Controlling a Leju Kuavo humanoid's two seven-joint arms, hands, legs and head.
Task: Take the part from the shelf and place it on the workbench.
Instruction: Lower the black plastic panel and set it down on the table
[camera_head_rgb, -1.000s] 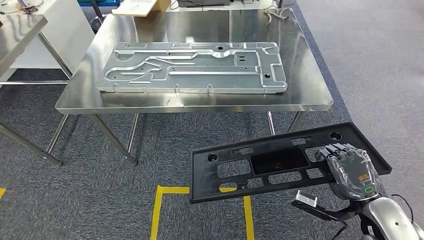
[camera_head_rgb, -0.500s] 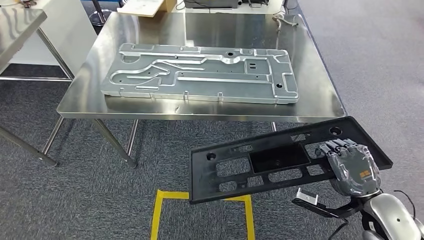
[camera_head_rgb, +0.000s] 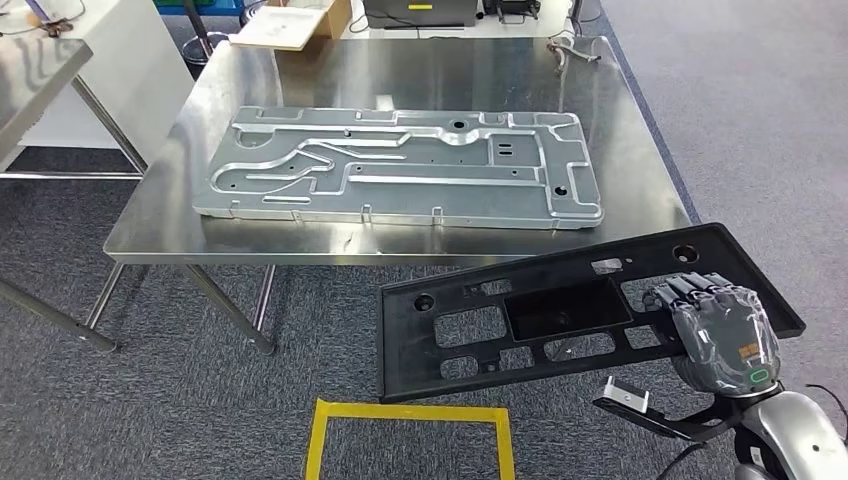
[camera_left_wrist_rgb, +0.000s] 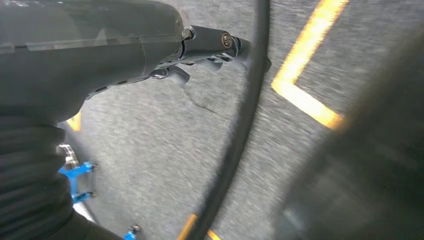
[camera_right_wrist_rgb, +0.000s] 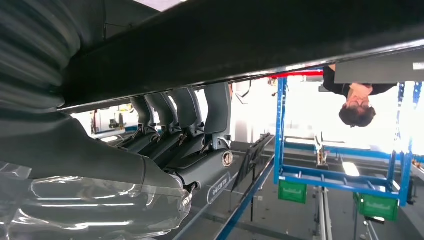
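while the right hand (camera_head_rgb: 722, 335) grips the black panel (camera_head_rgb: 560, 315) by its right end — flat, over the carpet, just short of the workbench (camera_head_rgb: 400, 75) — the bench has drawn nearer, so placing comes next; left hand is open and empty.

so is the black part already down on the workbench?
No: in the head view the right hand holds the black part over the carpet, short of the workbench.

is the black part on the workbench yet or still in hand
In hand: the right hand grips the black part above the carpet, short of the workbench.
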